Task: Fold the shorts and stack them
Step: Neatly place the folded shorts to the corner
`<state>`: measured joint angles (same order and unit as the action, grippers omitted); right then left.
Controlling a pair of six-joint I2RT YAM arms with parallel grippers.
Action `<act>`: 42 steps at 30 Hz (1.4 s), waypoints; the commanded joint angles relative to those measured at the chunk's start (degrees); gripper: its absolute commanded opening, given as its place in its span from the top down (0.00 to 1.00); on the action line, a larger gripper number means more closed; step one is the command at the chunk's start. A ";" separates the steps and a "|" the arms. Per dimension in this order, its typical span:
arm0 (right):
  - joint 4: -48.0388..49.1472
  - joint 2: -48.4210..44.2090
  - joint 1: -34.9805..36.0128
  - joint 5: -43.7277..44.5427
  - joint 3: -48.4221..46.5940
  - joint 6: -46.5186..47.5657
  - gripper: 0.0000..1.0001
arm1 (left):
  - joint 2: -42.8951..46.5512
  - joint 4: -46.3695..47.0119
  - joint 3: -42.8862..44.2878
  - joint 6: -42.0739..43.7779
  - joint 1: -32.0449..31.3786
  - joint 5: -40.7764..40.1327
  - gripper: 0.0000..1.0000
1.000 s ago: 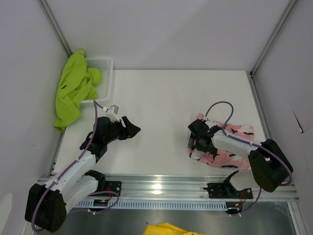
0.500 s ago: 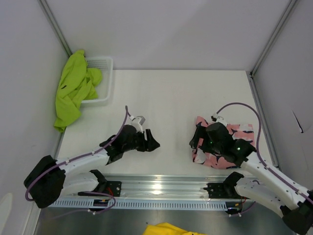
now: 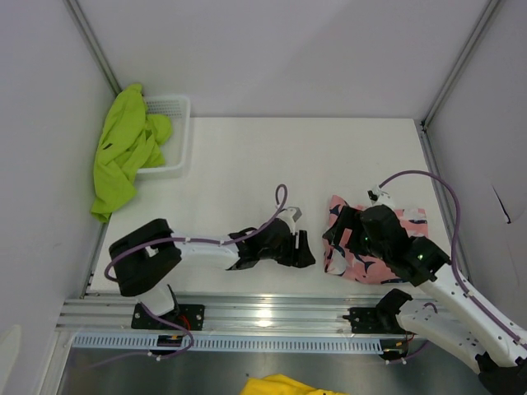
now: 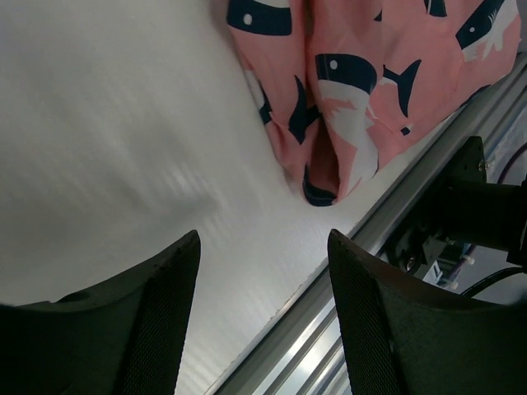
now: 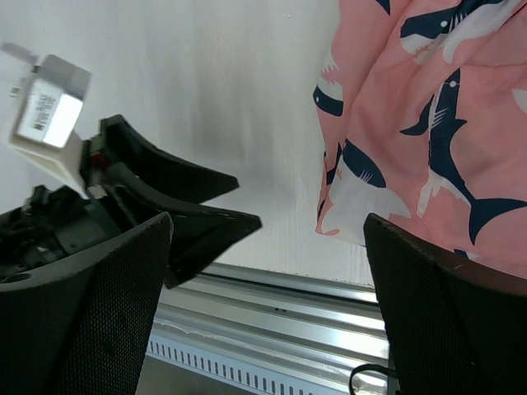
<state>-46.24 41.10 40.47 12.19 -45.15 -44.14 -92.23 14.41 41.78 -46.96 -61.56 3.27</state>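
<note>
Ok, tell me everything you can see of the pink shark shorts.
The pink shorts are soft fabric printed with navy-and-white sharks. They lie folded and wrinkled on the white table, at its near right by the metal rail. The open right gripper hangs over their left edge; the open left gripper points at them from the left, apart. Neither holds them.

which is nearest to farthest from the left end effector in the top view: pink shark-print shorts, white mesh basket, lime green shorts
From the left end effector:
1. Pink shark-print fabric shorts, just to its right.
2. White mesh plastic basket, far-left corner.
3. Lime green fabric shorts, draped over the basket's left side, slightly farther.
</note>
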 commanded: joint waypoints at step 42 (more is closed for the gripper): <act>-0.87 -5.24 -0.21 -0.94 -1.35 -0.25 0.01 | -9.90 -1.41 15.08 -3.06 -8.32 -8.54 0.38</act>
<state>-48.12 35.75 40.47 11.44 -45.98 -44.95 -104.27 13.78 54.63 -52.69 -70.78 -1.96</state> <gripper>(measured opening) 0.993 0.615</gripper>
